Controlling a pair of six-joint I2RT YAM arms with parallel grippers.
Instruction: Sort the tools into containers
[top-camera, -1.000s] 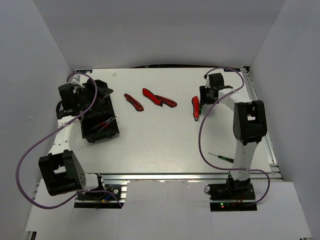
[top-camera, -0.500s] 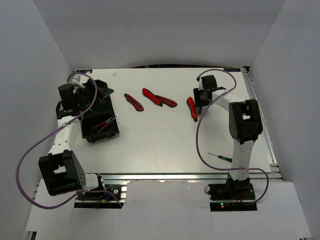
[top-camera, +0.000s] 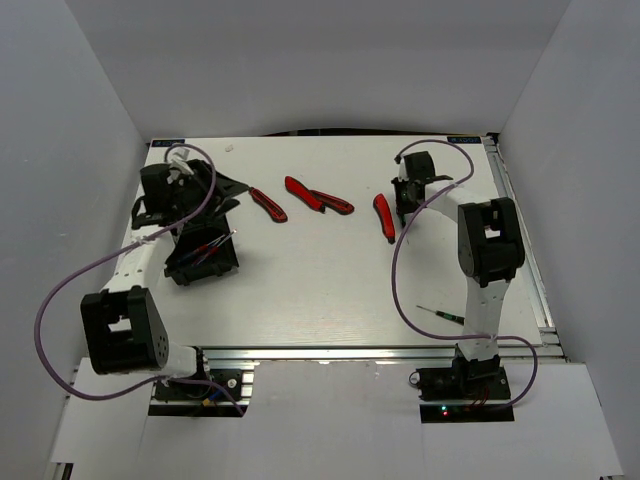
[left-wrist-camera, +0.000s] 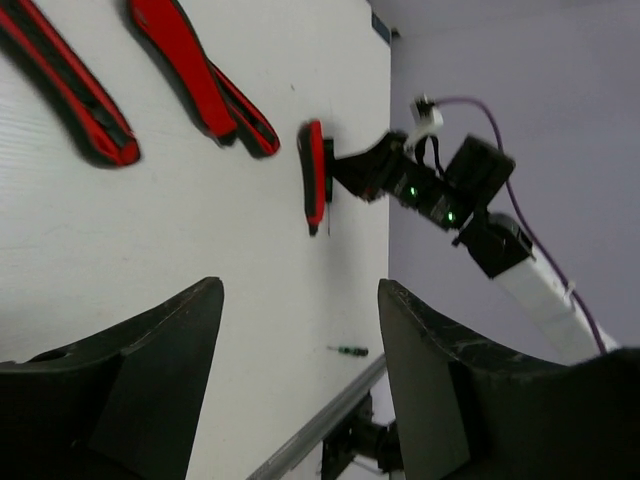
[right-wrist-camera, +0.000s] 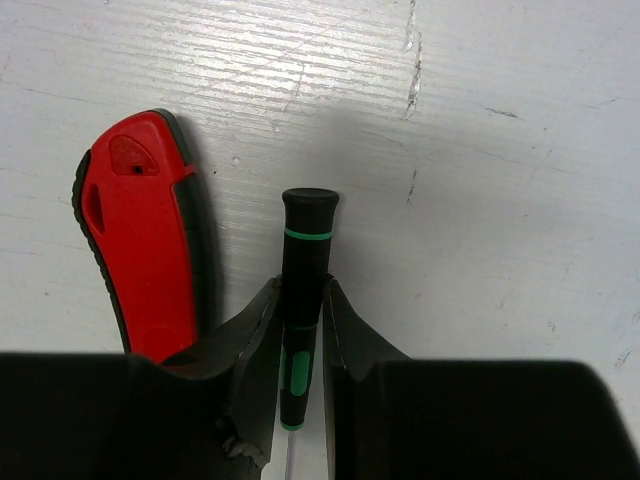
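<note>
The right hand (right-wrist-camera: 301, 290) is pressed in tight on a black-green screwdriver (right-wrist-camera: 307, 235). It pinches the handle from both sides. The round end of the handle sticks out past the fingers (right-wrist-camera: 258, 330). The screwdriver is low over the white bench (right-wrist-camera: 480, 200), but I can't tell if it touches. A red knife (right-wrist-camera: 150, 240) lies flat on the bench just beside it, on the left in the right wrist view. Knife & screwdriver lie almost side by side.

The left hand (left-wrist-camera: 300, 295) is spread wide w/ nothing btwn its fingers. From the top view it is up over the far bin (top-camera: 225, 186), which is partly hidden under it. The near bin (top-camera: 232, 264) sits just in front, at the left side of the bench. Some thin screwdrivers (top-camera: 208, 247) lie in the near bin, w/ bits of red & blue showing.

Out on the bench, more red knives lie flat near the back, btwn the bins & the knife. They are near each other. A small screwdriver (top-camera: 442, 314) lies alone at the front right, close to the right arm & well apart from the rest
</note>
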